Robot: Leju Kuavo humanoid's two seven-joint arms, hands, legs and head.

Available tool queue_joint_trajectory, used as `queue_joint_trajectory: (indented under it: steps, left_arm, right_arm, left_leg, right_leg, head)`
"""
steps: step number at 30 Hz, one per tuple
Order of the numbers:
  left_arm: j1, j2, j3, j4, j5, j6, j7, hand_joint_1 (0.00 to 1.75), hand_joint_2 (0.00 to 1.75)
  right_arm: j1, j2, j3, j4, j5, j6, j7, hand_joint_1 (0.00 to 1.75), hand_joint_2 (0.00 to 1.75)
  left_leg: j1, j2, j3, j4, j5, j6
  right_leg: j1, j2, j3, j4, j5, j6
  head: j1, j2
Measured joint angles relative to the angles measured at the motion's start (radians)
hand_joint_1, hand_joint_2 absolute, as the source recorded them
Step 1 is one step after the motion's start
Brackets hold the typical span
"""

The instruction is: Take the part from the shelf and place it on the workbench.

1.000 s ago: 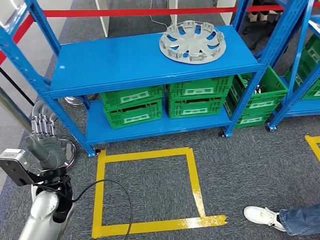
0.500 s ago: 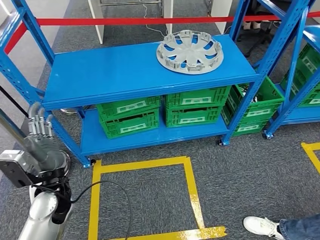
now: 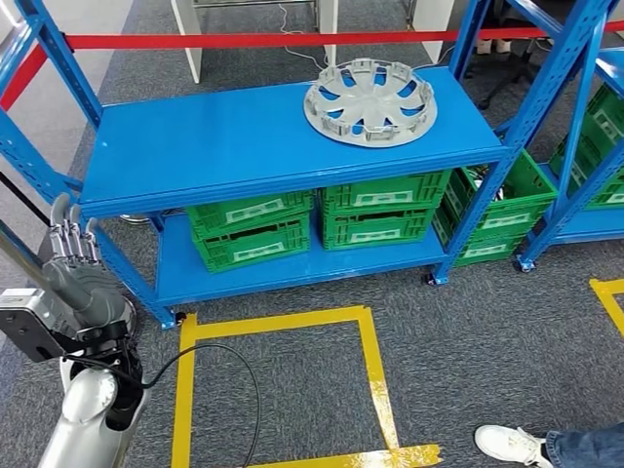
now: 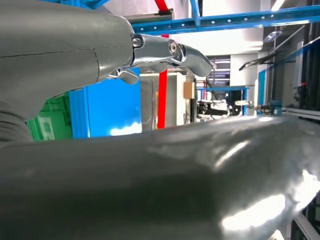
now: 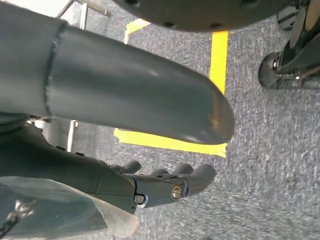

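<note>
We note the whole scene has shifted slightly downward in our head view since a second ago, a camera move as we settle before the shelf (image 3: 280, 141); in our judgement the approach is nearly done and the reach not begun. The part (image 3: 370, 100), a silver spoked wheel cover of moulded plastic look, lies flat on the glossy blue top deck, toward its right end. Our left hand (image 3: 73, 268) is raised, fingers apart, holding nothing. Our right hand (image 5: 166, 187) hangs over coarse grey carpet, fingers loosely extended, empty.
</note>
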Motion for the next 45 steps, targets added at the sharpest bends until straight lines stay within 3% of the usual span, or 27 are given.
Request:
queue_joint_trajectory:
  steps: [1,3,5,6,7,8,10,11,12,15,17,19,21,22,23,26,28,32,34,36,37,38,39,40,42,44,45]
  left_arm:
    - [-0.001,0.0,0.0,0.0,0.0,0.002,0.0,0.0,0.0]
    - [-0.001,0.0,0.0,0.0,0.0,0.008,-0.001,0.0,0.0]
    - [0.002,0.0,0.0,0.001,0.0,0.016,-0.001,0.0,0.0]
    - [0.004,0.0,0.0,0.003,0.0,0.02,-0.001,0.0,0.0]
    - [0.006,0.0,0.0,0.004,0.0,0.024,-0.001,0.0,0.0]
    - [0.007,0.0,0.0,0.004,-0.001,0.029,-0.002,0.0,0.0]
    - [0.006,0.0,0.0,0.005,-0.003,0.035,-0.003,0.0,0.0]
    - [0.005,0.0,0.0,0.005,-0.004,0.037,-0.004,0.0,0.0]
    - [0.005,-0.001,0.0,0.006,-0.005,0.04,-0.004,0.0,0.0]
    - [0.005,-0.002,0.0,0.007,-0.006,0.052,-0.004,0.0,0.0]
    - [0.003,-0.004,0.0,0.008,-0.007,0.056,-0.005,0.0,0.0]
    - [0.002,-0.006,0.0,0.009,-0.008,0.055,-0.007,0.0,0.0]
    - [0.003,-0.006,-0.001,0.012,-0.002,0.045,-0.009,0.0,0.0]
    - [0.003,-0.006,-0.001,0.014,0.001,0.039,-0.011,0.0,0.0]
    - [0.003,-0.006,-0.001,0.015,0.004,0.034,-0.012,0.0,0.0]
    - [0.003,-0.003,-0.001,0.016,0.005,0.026,-0.014,0.0,0.0]
    - [0.002,-0.001,-0.001,0.016,0.004,0.019,-0.014,0.0,0.0]
    - [0.001,0.001,-0.001,0.016,0.003,0.013,-0.014,0.0,0.0]
    - [-0.001,0.003,-0.001,0.016,0.003,0.013,-0.014,0.0,0.0]
    - [0.0,0.006,-0.001,0.017,0.003,0.013,-0.014,0.0,0.0]
    - [0.001,0.007,-0.001,0.018,0.004,0.013,-0.014,0.0,0.0]
    - [0.002,0.007,-0.001,0.019,0.004,0.013,-0.014,0.0,0.0]
    - [0.003,0.008,-0.001,0.019,0.003,0.013,-0.014,0.0,0.0]
    - [0.002,0.008,-0.001,0.019,0.003,0.013,-0.014,0.0,0.0]
    - [0.0,0.008,-0.001,0.019,-0.005,0.022,-0.014,0.0,0.87]
    - [-0.001,0.006,-0.002,0.019,-0.019,0.04,-0.012,0.0,1.75]
    - [-0.002,0.005,-0.002,0.02,-0.025,0.049,-0.011,0.0,1.75]
  right_arm:
    - [0.0,0.0,0.0,0.0,0.0,-0.001,0.0,0.0,1.75]
    - [0.0,0.0,0.0,0.0,0.0,-0.001,-0.001,0.0,1.75]
    - [0.0,0.0,0.0,0.0,0.0,-0.001,-0.002,0.0,1.75]
    - [0.001,0.0,0.0,0.0,0.001,-0.001,-0.003,0.0,1.75]
    - [0.001,-0.001,0.0,0.0,0.001,-0.001,-0.004,0.0,1.75]
    - [0.002,-0.001,0.0,0.0,0.001,-0.001,-0.004,0.0,1.75]
    - [0.003,-0.001,0.0,0.0,0.001,-0.001,-0.004,0.0,1.75]
    - [0.003,-0.001,0.0,0.0,0.001,0.0,-0.004,0.0,1.75]
    - [0.002,-0.001,0.0,0.0,0.001,0.001,-0.004,0.0,1.75]
    - [0.002,-0.001,0.0,0.0,0.0,0.005,-0.005,0.0,1.75]
    - [0.002,-0.002,0.0,0.0,-0.001,0.009,-0.006,0.0,0.87]
    - [0.003,-0.003,0.0,0.0,-0.004,0.015,-0.008,0.0,0.0]
    - [0.004,-0.005,0.0,0.0,-0.006,0.021,-0.013,0.0,0.0]
    - [0.005,-0.006,0.0,0.0,-0.006,0.023,-0.016,0.0,0.0]
    - [0.006,-0.008,0.0,0.0,-0.006,0.024,-0.018,0.0,0.0]
    - [0.004,-0.011,0.0,0.0,-0.006,0.026,-0.022,0.0,0.0]
    - [0.003,-0.011,0.0,0.0,-0.006,0.027,-0.022,0.0,0.0]
    - [0.006,-0.014,0.0,0.0,-0.006,0.027,-0.022,0.0,0.0]
    - [0.005,-0.015,-0.001,0.0,-0.006,0.027,-0.023,0.0,0.0]
    - [0.004,-0.016,0.0,0.0,-0.006,0.028,-0.023,0.0,0.0]
    - [0.004,-0.016,0.0,0.0,-0.006,0.028,-0.023,0.0,0.0]
    - [0.005,-0.016,0.0,0.0,-0.006,0.028,-0.023,0.0,0.0]
    - [0.005,-0.016,0.0,0.0,-0.006,0.028,-0.023,0.0,0.0]
    - [0.005,-0.016,-0.001,0.0,-0.006,0.029,-0.023,0.0,0.0]
    - [0.005,-0.016,-0.001,0.0,-0.006,0.03,-0.023,0.0,0.0]
    - [0.005,-0.016,-0.001,0.0,-0.006,0.03,-0.021,0.0,0.0]
    - [0.005,-0.016,-0.001,0.0,-0.006,0.03,-0.02,0.0,0.44]
  left_leg:
    - [0.001,0.0,-0.004,0.012,-0.009,-0.006]
    - [0.005,0.0,-0.038,0.095,-0.058,-0.018]
    - [0.009,0.0,-0.098,0.229,-0.119,-0.027]
    - [0.012,0.0,-0.119,0.273,-0.131,-0.029]
    - [0.013,0.0,-0.122,0.28,-0.123,-0.03]
    - [0.015,0.0,-0.106,0.246,-0.096,-0.029]
    - [0.015,0.0,-0.038,0.109,-0.03,-0.024]
    - [0.014,0.0,-0.009,0.049,-0.011,-0.02]
    - [0.013,0.0,0.009,0.012,-0.004,-0.016]
    - [0.01,-0.001,0.016,-0.01,-0.005,-0.001]
    - [0.013,0.001,0.021,-0.02,-0.001,0.012]
    - [0.014,0.002,0.022,-0.023,0.0,0.02]
    - [0.013,0.003,0.022,-0.023,-0.002,0.022]
    - [0.012,0.003,0.023,-0.023,-0.002,0.023]
    - [0.012,0.003,0.024,-0.023,-0.003,0.022]
    - [0.01,0.001,0.026,-0.019,-0.009,0.014]
    - [0.007,0.001,0.025,-0.016,-0.011,0.005]
    - [0.009,0.001,0.023,-0.003,-0.024,-0.014]
    - [0.011,0.001,-0.018,0.088,-0.075,-0.024]
    - [0.013,0.001,-0.09,0.231,-0.134,-0.029]
    - [0.013,0.001,-0.113,0.275,-0.142,-0.029]
    - [0.013,0.001,-0.122,0.285,-0.132,-0.027]
    - [0.013,0.001,-0.11,0.256,-0.102,-0.024]
    - [0.012,0.001,-0.082,0.191,-0.059,-0.02]
    - [0.009,0.0,-0.018,0.053,0.001,-0.01]
    - [0.004,0.0,0.006,-0.006,0.008,-0.004]
    - [0.003,0.0,0.007,-0.012,0.005,-0.001]
  right_leg:
    - [-0.002,0.0,0.003,-0.003,0.002,-0.006]
    - [-0.005,-0.001,0.009,-0.008,0.003,-0.016]
    - [-0.005,-0.002,0.011,-0.008,0.001,-0.021]
    - [-0.005,-0.002,0.012,-0.008,0.001,-0.021]
    - [-0.005,-0.001,0.013,-0.008,0.0,-0.021]
    - [-0.005,0.0,0.015,-0.008,-0.001,-0.02]
    - [-0.004,0.002,0.02,-0.007,-0.005,-0.014]
    - [-0.002,0.003,0.021,-0.006,-0.007,-0.01]
    - [-0.001,0.004,0.021,-0.006,-0.008,-0.005]
    - [-0.002,0.004,0.019,-0.009,-0.01,0.013]
    - [-0.003,0.003,0.001,0.024,-0.035,0.021]
    - [-0.004,0.002,-0.054,0.136,-0.092,0.027]
    - [-0.005,0.002,-0.118,0.257,-0.133,0.031]
    - [-0.005,0.001,-0.131,0.274,-0.128,0.033]
    - [-0.006,0.001,-0.125,0.252,-0.103,0.033]
    - [-0.008,-0.001,-0.033,0.057,-0.009,0.029]
    - [-0.007,-0.001,-0.001,-0.004,0.003,0.021]
    - [-0.007,0.0,0.008,-0.012,0.006,-0.002]
    - [-0.009,-0.001,0.014,-0.016,0.006,-0.01]
    - [-0.008,-0.002,0.016,-0.016,0.002,-0.015]
    - [-0.008,-0.001,0.018,-0.016,0.001,-0.017]
    - [-0.008,0.0,0.02,-0.015,-0.001,-0.017]
    - [-0.007,0.001,0.024,-0.015,-0.004,-0.017]
    - [-0.007,0.002,0.029,-0.015,-0.006,-0.015]
    - [-0.006,0.004,0.035,-0.014,-0.013,-0.009]
    - [-0.005,0.005,0.033,-0.014,-0.015,0.001]
    - [-0.005,0.004,0.031,-0.015,-0.016,0.007]
  head:
    - [-0.001,0.0]
    - [-0.005,0.0]
    - [-0.006,0.0]
    - [-0.006,0.0]
    - [-0.006,0.0]
    - [-0.006,0.0]
    - [-0.006,0.0]
    - [-0.006,0.0]
    - [-0.005,0.0]
    - [-0.005,0.0]
    - [-0.002,0.0]
    - [0.002,0.0]
    - [0.003,0.0]
    - [0.003,0.0]
    - [0.003,0.0]
    - [0.003,0.0]
    - [0.002,0.0]
    - [0.0,0.0]
    - [-0.003,0.0]
    - [-0.005,0.0]
    - [-0.005,0.0]
    - [-0.005,0.0]
    - [-0.005,0.0]
    - [-0.005,0.0]
    - [-0.005,0.0]
    - [-0.005,0.0]
    - [-0.005,0.0]
